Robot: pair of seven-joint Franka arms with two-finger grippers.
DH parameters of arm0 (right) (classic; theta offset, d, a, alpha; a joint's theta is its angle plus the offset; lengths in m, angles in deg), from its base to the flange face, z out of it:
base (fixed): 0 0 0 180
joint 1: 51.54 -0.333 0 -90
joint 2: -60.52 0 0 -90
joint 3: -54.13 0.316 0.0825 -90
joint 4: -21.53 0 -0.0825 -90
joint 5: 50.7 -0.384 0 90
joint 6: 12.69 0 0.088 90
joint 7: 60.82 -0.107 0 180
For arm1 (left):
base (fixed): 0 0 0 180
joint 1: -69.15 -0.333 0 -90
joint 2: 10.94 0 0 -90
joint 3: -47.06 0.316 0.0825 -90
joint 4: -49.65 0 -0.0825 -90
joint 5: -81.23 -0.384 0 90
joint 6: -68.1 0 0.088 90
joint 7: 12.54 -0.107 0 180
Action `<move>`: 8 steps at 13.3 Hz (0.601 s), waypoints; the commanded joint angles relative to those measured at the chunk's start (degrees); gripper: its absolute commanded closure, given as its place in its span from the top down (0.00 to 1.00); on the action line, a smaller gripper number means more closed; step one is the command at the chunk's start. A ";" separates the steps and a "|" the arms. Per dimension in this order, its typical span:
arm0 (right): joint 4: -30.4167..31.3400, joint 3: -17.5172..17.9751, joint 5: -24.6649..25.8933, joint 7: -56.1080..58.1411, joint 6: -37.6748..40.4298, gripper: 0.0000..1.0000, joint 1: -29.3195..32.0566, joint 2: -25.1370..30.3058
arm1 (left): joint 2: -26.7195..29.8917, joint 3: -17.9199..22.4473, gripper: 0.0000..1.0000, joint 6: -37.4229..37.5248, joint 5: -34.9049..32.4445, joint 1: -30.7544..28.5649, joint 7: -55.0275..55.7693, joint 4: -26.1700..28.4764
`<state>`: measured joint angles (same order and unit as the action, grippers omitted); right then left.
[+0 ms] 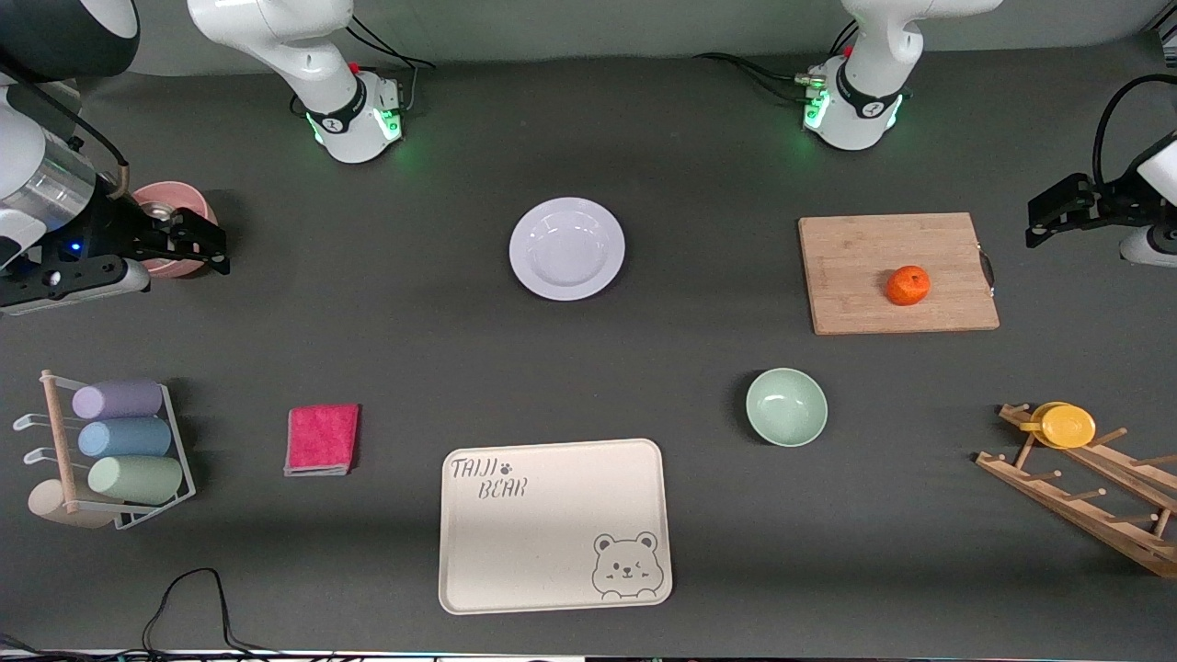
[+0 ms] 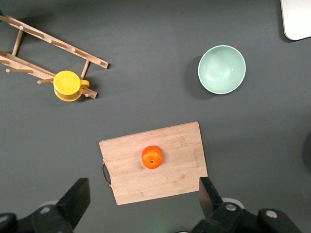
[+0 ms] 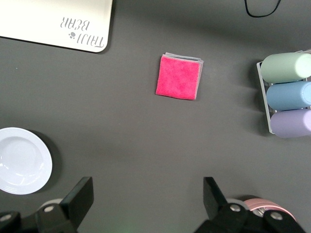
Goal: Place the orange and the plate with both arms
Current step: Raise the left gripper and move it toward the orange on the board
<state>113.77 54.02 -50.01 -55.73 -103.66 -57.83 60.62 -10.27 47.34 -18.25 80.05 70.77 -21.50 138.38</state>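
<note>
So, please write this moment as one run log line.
orange: on cutting board | plate: on table | left hand: open, empty | right hand: open, empty

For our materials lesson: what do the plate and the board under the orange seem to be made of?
Plate: glossy pale lavender-white, likely glazed ceramic or melamine, judging by the highlights on its rim.
Board: light wood, maybe bamboo, with a matt finish and visible grain.
Orange: real-looking dimpled peel.

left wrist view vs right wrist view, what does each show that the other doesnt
Only the left wrist view shows the orange on the cutting board, the green bowl, the yellow cup on the wooden rack, and the open left gripper.

Only the right wrist view shows the plate, the pink cloth, the three rolls and the open right gripper.

Both catch a corner of the bear tray.
</note>
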 commanded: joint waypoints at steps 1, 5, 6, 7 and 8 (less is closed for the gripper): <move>1.10 -0.59 -1.04 1.07 0.35 1.00 -0.22 1.05 | 0.83 0.33 1.00 -0.49 0.30 0.75 1.14 1.00; 1.10 -0.94 -1.12 1.16 0.35 1.00 -0.22 1.22 | 0.65 0.33 1.00 0.65 0.21 0.66 1.93 1.09; 1.01 -1.11 -1.30 1.16 0.35 1.00 -0.22 0.96 | 1.08 0.33 1.00 1.87 -0.05 0.40 1.49 1.53; 0.83 -1.11 -2.78 1.07 0.26 1.00 -0.22 0.78 | 1.87 0.41 1.00 2.58 -0.23 -0.12 1.05 2.40; 0.92 -1.11 -4.36 1.07 0.26 1.00 -0.22 0.78 | 3.71 0.68 1.00 2.07 -0.66 -0.22 1.05 4.93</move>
<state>113.86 53.48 -51.49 -55.71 -103.64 -57.82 60.61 -10.06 47.52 -16.47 79.93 70.69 -20.79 139.28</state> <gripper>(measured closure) 0.000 0.000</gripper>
